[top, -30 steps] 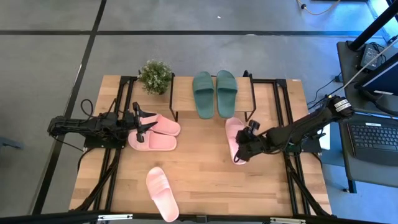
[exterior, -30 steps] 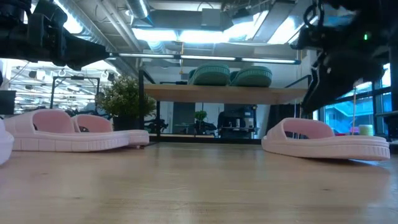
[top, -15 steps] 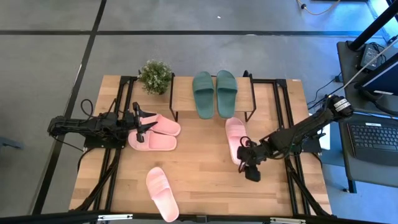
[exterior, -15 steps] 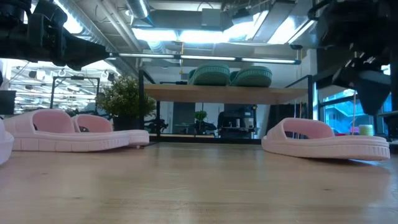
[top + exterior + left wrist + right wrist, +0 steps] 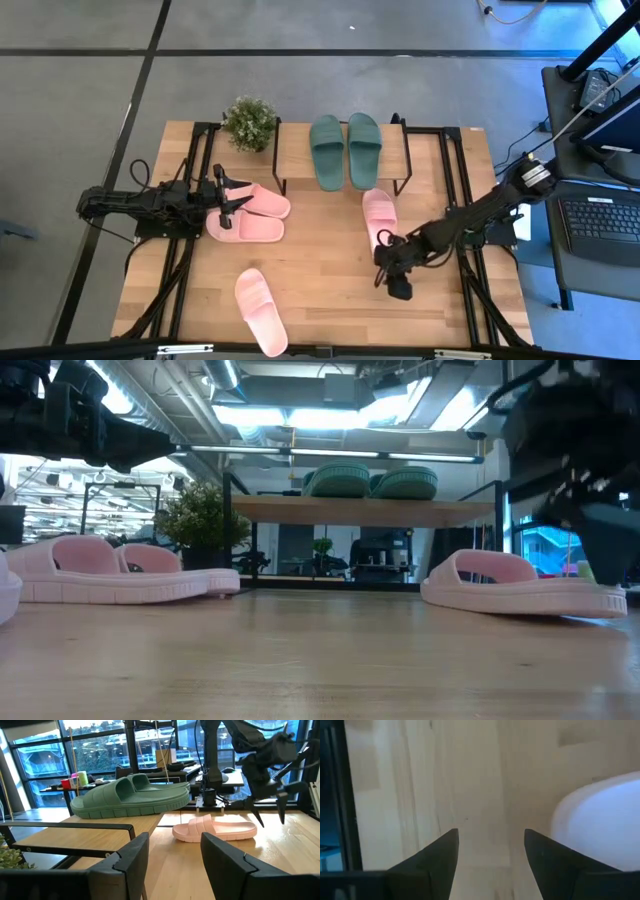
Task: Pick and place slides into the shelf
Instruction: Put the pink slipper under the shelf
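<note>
Two dark green slides lie side by side on the shelf's wooden top board. A pink slide rests sole down on the table right of centre. My right gripper hangs open just beyond its near end, tipped steeply down; the slide's rim shows beside one finger, with bare table between the fingers. A pink pair lies at the left. My left gripper waits above it, open and level. Another pink slide lies near the front edge.
A small potted plant stands at the shelf's left end. Black metal rails run along both sides of the table under the arms. Bare wood stretches between the single pink slides.
My right gripper has moved toward the table's near edge and a little down, from over the pink slide to just past its near end. It has tipped over to point steeply downward. Its fingers stay open. The slide has not moved.
</note>
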Controlling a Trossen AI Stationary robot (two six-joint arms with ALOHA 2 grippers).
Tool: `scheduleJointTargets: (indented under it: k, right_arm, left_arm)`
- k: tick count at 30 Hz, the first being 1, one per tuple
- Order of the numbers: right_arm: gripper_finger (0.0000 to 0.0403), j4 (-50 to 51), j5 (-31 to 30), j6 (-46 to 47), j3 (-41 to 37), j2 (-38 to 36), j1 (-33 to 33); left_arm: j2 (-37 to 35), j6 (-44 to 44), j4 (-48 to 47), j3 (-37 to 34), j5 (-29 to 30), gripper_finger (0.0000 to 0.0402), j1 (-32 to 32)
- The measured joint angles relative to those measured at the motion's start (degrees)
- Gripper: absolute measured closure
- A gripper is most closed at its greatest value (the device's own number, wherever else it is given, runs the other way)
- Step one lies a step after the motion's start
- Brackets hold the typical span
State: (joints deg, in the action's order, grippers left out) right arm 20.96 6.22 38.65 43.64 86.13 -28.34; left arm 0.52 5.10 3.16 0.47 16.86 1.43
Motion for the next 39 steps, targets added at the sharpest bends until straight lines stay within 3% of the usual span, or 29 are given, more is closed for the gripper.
scheduleJointTargets:
  k: [6, 15, 32, 39]
  right_arm:
    - [0.0176, -0.08, 0.28, -0.01, -0.02, 3.45, 0.02]
    - [0.0176, 0.03, -5.76, -3.39, -0.02, 3.25, 0.45]
    - [0.0176, 3.51, -7.09, -11.01, -0.02, 3.25, 7.55]
    - [0.0176, 7.10, -13.22, -13.06, -0.02, 3.25, 10.15]
  left_arm:
    - [0.00, 0.02, -0.02, 0.00, 0.00, 0.0229, -0.01]
    - [0.02, 0.04, 0.00, 0.00, 0.00, 0.0229, 0.00]
    - [0.00, 0.04, -0.01, 0.00, 0.00, 0.0229, -0.02]
    - [0.02, 0.04, -0.01, 0.00, 0.00, 0.0229, -0.02]
